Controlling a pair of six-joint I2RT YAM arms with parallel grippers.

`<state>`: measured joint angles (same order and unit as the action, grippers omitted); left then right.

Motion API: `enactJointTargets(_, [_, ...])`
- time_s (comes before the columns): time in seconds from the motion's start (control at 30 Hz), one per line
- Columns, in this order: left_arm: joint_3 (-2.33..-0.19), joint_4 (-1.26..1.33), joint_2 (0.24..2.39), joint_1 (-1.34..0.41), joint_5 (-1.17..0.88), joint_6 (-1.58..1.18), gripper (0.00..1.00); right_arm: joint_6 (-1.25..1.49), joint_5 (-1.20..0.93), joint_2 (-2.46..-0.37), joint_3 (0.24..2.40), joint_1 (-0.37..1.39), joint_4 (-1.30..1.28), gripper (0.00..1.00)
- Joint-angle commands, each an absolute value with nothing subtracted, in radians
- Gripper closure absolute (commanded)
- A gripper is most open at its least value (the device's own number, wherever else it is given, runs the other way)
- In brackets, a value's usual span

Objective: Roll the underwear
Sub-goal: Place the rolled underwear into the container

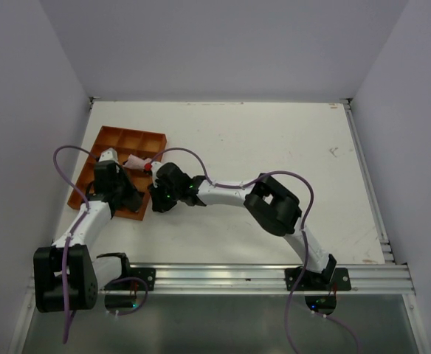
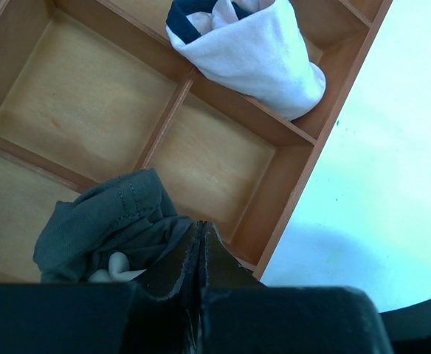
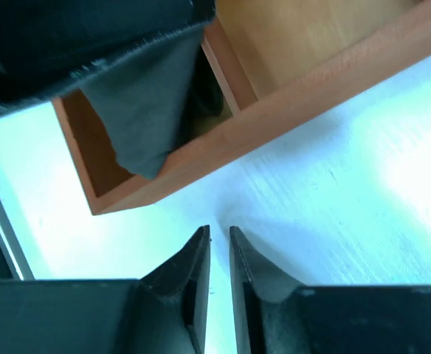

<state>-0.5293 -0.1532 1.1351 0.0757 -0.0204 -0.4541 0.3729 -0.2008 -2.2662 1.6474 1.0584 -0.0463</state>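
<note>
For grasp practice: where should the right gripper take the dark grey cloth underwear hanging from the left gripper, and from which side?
Probably the hanging flap of the dark grey cloth underwear, from the table side over the orange wooden tray wall: it droops free.

The underwear (image 2: 108, 225) is bunching into a crumpled, dark brownish-grey wad, with a small patch of pale band peeking out underneath. It is hanging from the pinched-together fingertips of the left gripper (image 2: 201, 232) and drooping over a corner compartment of the wooden tray (image 2: 297, 184).
</note>
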Motion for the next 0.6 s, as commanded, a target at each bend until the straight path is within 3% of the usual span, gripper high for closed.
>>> enactJointTargets(0.0, [-0.488,-0.183,1.157,0.080,0.017,-0.449,1.00,0.364,-0.181,-2.206,1.652,1.065,-0.049,0.81])
enactJointTargets(0.3, [-0.469,-0.169,1.154,0.080,0.006,-0.463,1.00,0.364,-0.132,-2.166,1.667,1.075,-0.006,0.97])
enactJointTargets(0.57, [-0.469,-0.158,1.154,0.080,0.005,-0.463,1.00,0.377,-0.138,-2.187,1.706,1.098,0.037,1.00])
